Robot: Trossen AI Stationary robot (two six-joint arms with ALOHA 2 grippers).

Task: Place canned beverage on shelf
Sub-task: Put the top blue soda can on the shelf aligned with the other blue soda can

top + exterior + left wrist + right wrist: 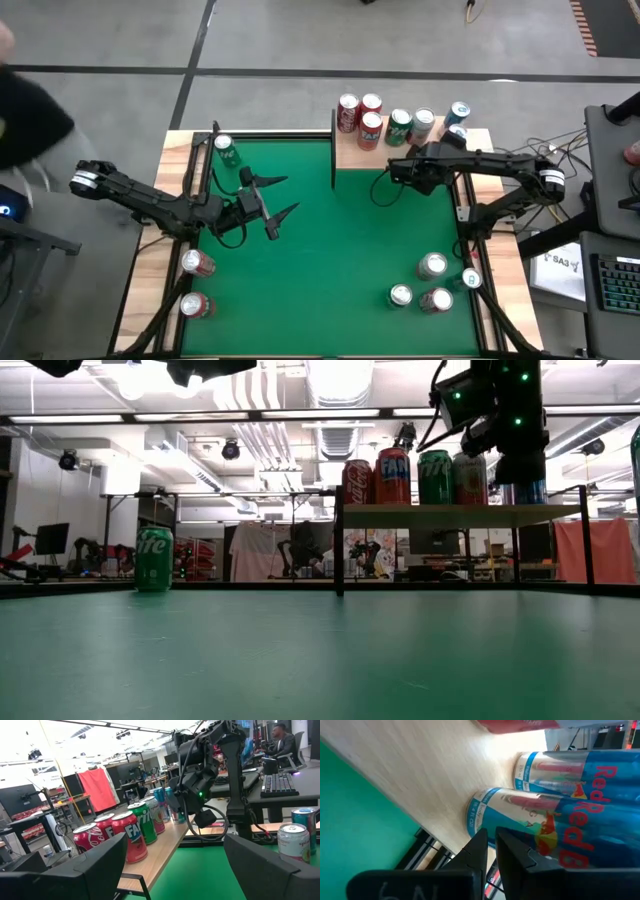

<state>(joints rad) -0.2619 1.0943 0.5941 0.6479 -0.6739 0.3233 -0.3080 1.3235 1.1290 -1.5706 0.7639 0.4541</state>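
The shelf (352,156), a light-wood board on black posts, stands at the table's far edge. On it stand several cans: red ones (348,110), a green one, a silver-grey one and two blue ones (555,815) at its right end. My right gripper (492,845) is shut and tipped down just in front of the nearer blue can (520,820). My left gripper (283,197) hangs open over the table's left half, holding nothing. In the left wrist view it looks level toward the shelf (160,852). My right gripper's shut fingertips (481,840) stand right before the side of the nearer blue can (492,807), which is upright on the shelf. Whether they touch it, I cannot tell.
A green can (225,150) stands at the table's far left corner. Two red cans (197,262) sit on the green felt at the near left. Several cans (432,265) stand at the near right. The green felt (330,270) between them is bare.
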